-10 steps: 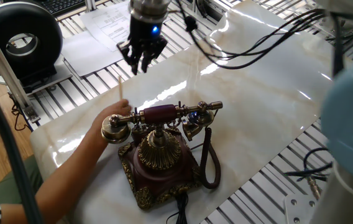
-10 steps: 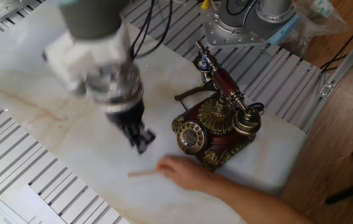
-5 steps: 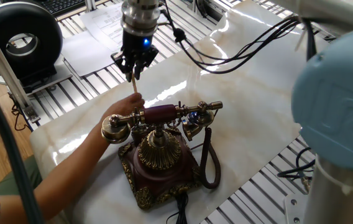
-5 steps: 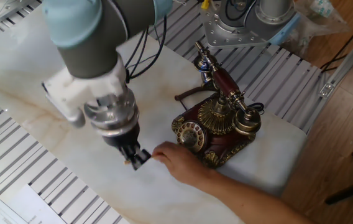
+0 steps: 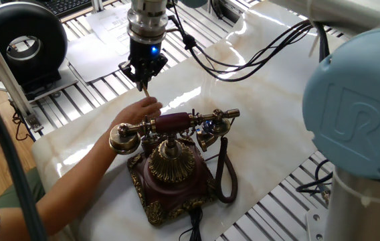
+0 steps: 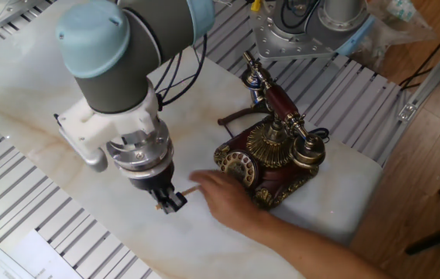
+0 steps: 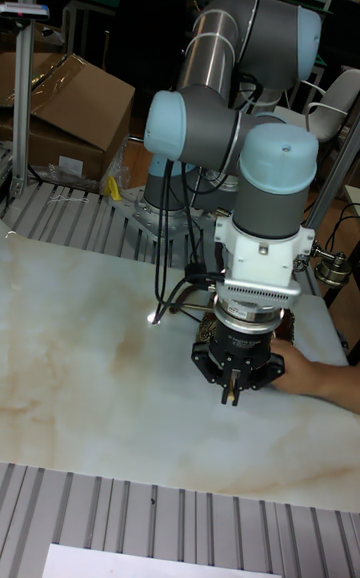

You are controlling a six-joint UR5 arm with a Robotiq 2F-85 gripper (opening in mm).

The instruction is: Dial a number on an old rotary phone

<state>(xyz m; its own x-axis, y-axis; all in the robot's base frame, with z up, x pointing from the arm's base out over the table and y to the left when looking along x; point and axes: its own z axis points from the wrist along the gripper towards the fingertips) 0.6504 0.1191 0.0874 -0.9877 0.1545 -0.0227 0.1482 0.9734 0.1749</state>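
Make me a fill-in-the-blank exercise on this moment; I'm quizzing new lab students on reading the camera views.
1. The handset rests across the cradle of the old rotary phone, whose base is dark ____.
2. The gripper holds a thin wooden ____.
3. A person's ____ reaches in beside the phone, right below the gripper.
4. The phone stands on a ____-patterned tabletop.

Missing words: maroon; stick; hand; marble

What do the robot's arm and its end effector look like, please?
The grey tubular arm has pale blue rounded joint caps, one embossed with a UR logo, and a white wrist block. Black cables trail from it. The black end effector shows a blue light.
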